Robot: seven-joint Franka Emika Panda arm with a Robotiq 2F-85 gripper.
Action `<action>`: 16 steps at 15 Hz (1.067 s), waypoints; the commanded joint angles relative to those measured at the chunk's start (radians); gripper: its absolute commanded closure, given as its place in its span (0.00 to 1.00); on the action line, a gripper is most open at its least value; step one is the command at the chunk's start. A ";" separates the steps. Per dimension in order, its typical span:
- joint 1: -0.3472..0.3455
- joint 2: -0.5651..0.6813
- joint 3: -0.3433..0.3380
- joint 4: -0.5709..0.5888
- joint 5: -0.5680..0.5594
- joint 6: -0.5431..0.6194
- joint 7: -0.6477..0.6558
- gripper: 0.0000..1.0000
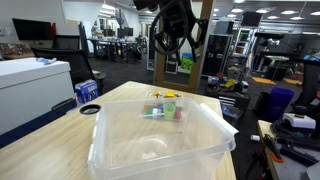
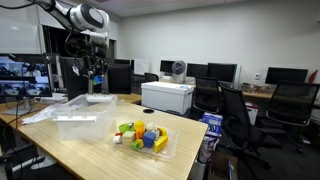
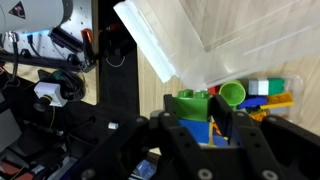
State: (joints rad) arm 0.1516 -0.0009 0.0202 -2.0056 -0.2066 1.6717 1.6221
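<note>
**Gripper high over the table, a green and blue block between its fingers**

In the wrist view a green studded block (image 3: 190,103) with a blue part under it shows right between the dark fingers (image 3: 228,118). It is gripped, held well above the tray below. The gripper (image 3: 200,125) has its jaws drawn partly together with a gap left between them. In both exterior views it hangs well above the wooden table (image 2: 70,150), over the far end of the big clear bin (image 2: 85,118).

The bin (image 1: 160,140) is see-through plastic with a broad rim, and the table's wood shows through its floor.

Just beside it lies a shallow clear tray (image 2: 170,150) holding a heap of small toy pieces (image 2: 140,133) in green, yellow, blue, red and white. In the wrist view a green cylinder (image 3: 232,95) stands among them. In an exterior view the same pieces (image 1: 165,108) appear beyond the bin's far wall.

A cable hole (image 1: 88,92) sits near the table's edge. A white storage box (image 2: 167,97) stands on a desk behind.
</note>
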 commanded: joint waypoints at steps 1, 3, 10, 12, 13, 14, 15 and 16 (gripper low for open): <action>-0.071 -0.038 -0.011 -0.012 -0.062 0.028 -0.018 0.83; -0.119 -0.013 -0.040 0.009 -0.052 0.044 -0.060 0.83; -0.218 0.108 -0.116 0.085 -0.075 0.237 -0.281 0.83; -0.226 0.144 -0.128 0.103 -0.079 0.311 -0.364 0.83; -0.229 0.158 -0.133 0.110 -0.077 0.341 -0.398 0.83; -0.231 0.180 -0.137 0.117 -0.075 0.376 -0.435 0.83; -0.232 0.202 -0.141 0.127 -0.068 0.405 -0.468 0.83; -0.232 0.222 -0.145 0.134 -0.062 0.428 -0.494 0.83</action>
State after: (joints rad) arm -0.0719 0.1622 -0.1179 -1.9052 -0.2669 2.0345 1.2249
